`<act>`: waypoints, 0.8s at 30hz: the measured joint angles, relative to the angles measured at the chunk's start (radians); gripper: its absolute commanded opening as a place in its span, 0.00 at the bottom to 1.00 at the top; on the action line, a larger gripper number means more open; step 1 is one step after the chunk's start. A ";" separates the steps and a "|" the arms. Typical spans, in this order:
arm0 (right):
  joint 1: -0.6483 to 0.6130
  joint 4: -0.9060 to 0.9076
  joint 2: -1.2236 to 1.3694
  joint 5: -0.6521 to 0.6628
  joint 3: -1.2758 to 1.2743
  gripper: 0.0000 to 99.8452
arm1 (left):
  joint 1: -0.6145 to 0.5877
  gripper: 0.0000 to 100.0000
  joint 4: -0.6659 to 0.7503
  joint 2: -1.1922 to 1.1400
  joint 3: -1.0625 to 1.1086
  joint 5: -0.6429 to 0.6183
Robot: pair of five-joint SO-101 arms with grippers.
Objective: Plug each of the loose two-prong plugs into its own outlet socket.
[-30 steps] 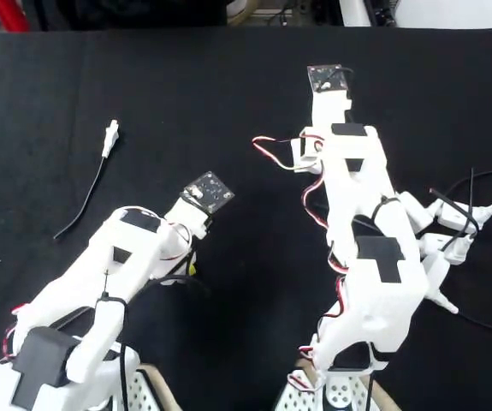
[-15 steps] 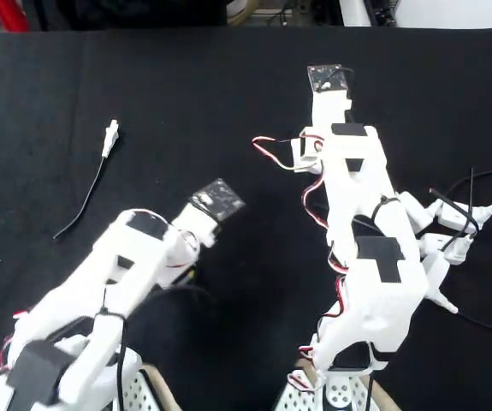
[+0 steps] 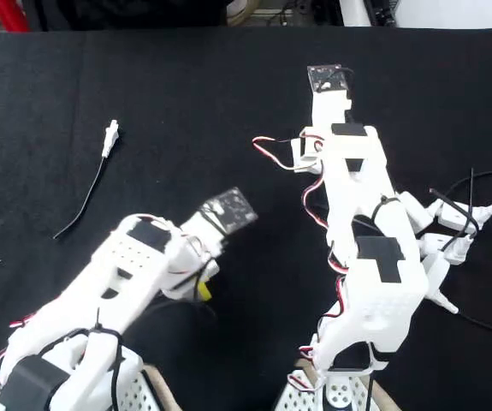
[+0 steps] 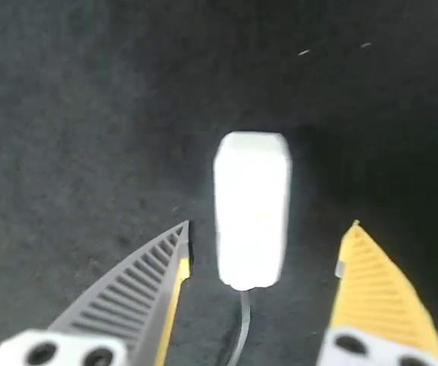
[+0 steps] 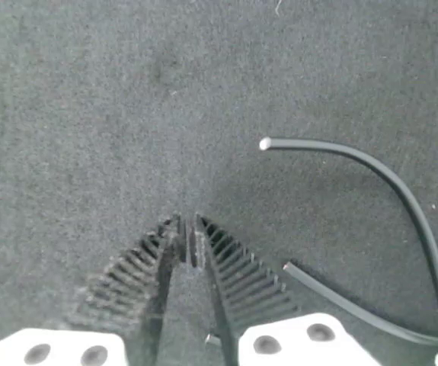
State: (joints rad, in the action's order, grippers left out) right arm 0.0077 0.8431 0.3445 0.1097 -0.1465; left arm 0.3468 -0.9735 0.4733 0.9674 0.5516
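Straddling white connector, left end effector open; right end effector closed, black cable beside.

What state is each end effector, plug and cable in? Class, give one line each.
White corded block: lying on the cloth, ungripped.
Left end effector: open, straddling that block without touching it.
Right end effector: shut, empty.
Two-prong plug: loose on the cloth, unplugged.
Black cable: end lying free.
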 measured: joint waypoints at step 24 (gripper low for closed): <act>0.000 0.000 0.000 0.000 0.000 0.01 | -0.235 0.31 0.091 0.002 -0.106 0.089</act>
State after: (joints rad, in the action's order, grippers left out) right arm 0.0077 0.8431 0.3445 0.1097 -0.1465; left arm 0.1120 -0.8830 0.4749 0.8615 0.6406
